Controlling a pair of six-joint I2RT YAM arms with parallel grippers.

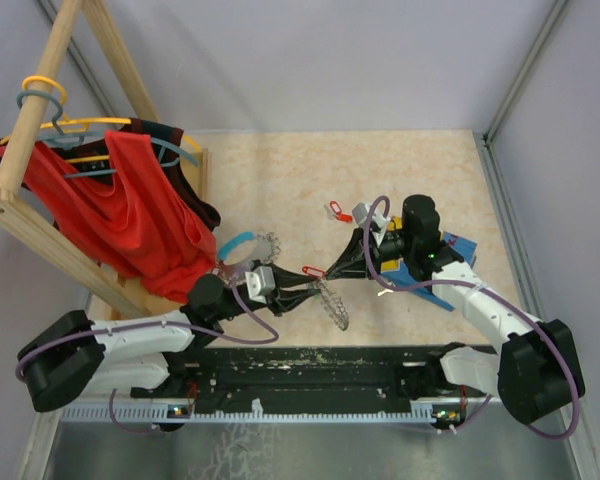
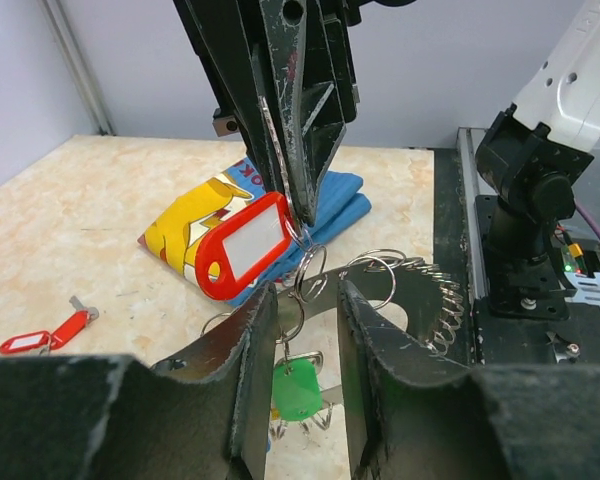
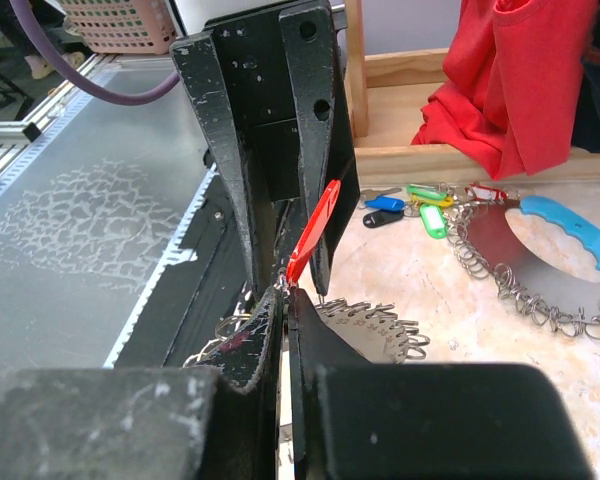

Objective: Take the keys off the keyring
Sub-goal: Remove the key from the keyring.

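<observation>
Right gripper (image 2: 298,208) pressed together on the split ring of the red-tagged key (image 2: 242,247), just above the keyring (image 2: 416,284); the tag's white label window is blank. Left gripper (image 2: 305,300) spread, straddling the keyring's loops and a green tag (image 2: 298,392) hanging below them; whether its pads touch metal cannot be told. Beyond the keyring, a yellow-and-blue printed cloth (image 2: 190,225) bears red letters, cut off by the right gripper and unreadable. The left fingers (image 2: 245,370) hide the keyring's near arc. A loose red key (image 2: 42,336) lies well apart from the keyring.
</observation>
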